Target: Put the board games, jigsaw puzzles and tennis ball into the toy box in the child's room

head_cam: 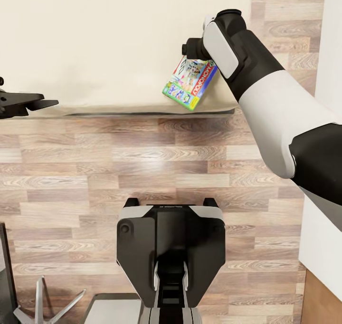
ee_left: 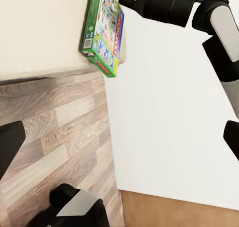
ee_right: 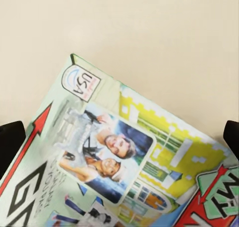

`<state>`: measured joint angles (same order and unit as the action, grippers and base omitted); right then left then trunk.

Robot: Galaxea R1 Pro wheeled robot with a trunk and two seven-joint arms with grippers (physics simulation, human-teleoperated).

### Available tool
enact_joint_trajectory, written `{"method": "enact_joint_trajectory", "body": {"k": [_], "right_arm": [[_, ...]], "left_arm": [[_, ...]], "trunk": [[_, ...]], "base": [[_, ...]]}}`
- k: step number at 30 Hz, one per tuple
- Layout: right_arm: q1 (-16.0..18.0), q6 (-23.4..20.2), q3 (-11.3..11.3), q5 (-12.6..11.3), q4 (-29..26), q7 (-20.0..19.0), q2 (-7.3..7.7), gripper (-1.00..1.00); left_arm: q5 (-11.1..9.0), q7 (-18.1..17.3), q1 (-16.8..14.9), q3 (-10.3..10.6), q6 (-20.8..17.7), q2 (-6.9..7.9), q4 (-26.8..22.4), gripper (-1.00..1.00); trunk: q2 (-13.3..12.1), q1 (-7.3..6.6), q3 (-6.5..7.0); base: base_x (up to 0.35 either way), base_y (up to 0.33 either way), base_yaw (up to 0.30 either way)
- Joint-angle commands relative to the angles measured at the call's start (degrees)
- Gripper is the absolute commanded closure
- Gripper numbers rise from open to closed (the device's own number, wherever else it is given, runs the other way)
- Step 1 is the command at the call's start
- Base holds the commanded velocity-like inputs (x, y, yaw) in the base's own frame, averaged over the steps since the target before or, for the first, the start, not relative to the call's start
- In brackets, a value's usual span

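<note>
Wood plank floor (head_cam: 142,167) runs across the lower part of the head view, and above it lies the bed (head_cam: 95,39), its beige mattress filling the upper left.

At the far left, the left gripper (head_cam: 45,103) hangs at the mattress's near edge with nothing in it; its fingers are spread. It looks parked out of the way, leaving the work to the other arm.

Further right, the green-edged Monopoly board game (head_cam: 190,83) sits over the bed's near right corner, tilted, with one corner reaching past the mattress edge. The left wrist view shows it lying at an angle, its face turned up.

Rightmost, the right gripper (head_cam: 186,50) hovers over the box at its upper end, and the right arm reaches in from the side. The box rests on the bed, not pinched by the gripper. The fingers are wide open above it. In the right wrist view the box lid fills the frame close up, which fits an open gripper hovering over it. The judgement is that this game is still on the bed and next needs grasping.
</note>
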<state>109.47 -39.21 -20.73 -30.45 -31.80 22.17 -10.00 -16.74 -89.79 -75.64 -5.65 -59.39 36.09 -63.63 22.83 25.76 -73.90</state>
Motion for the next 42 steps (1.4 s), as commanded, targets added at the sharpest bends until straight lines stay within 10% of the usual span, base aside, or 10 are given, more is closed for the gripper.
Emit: {"method": "enact_joint_trajectory", "body": {"k": [1, 42], "right_arm": [[0.0, -0.1, -0.2, -0.6, 0.0, 0.5, 0.00, -1.00], [0.0, -0.1, -0.2, -0.6, -0.1, 0.4, 0.00, -1.00]], "left_arm": [[0.0, -0.2, 0.0, 0.0, -0.6, 0.04, 0.0, -1.00], [0.0, -0.2, 0.0, 0.0, -0.6, 0.04, 0.0, -1.00]], "trunk": [[0.1, 0.02, -0.06], [0.1, 0.02, -0.06]], "base": [[-0.167, 0.114, 0.000], [-0.059, 0.010, 0.000]]}}
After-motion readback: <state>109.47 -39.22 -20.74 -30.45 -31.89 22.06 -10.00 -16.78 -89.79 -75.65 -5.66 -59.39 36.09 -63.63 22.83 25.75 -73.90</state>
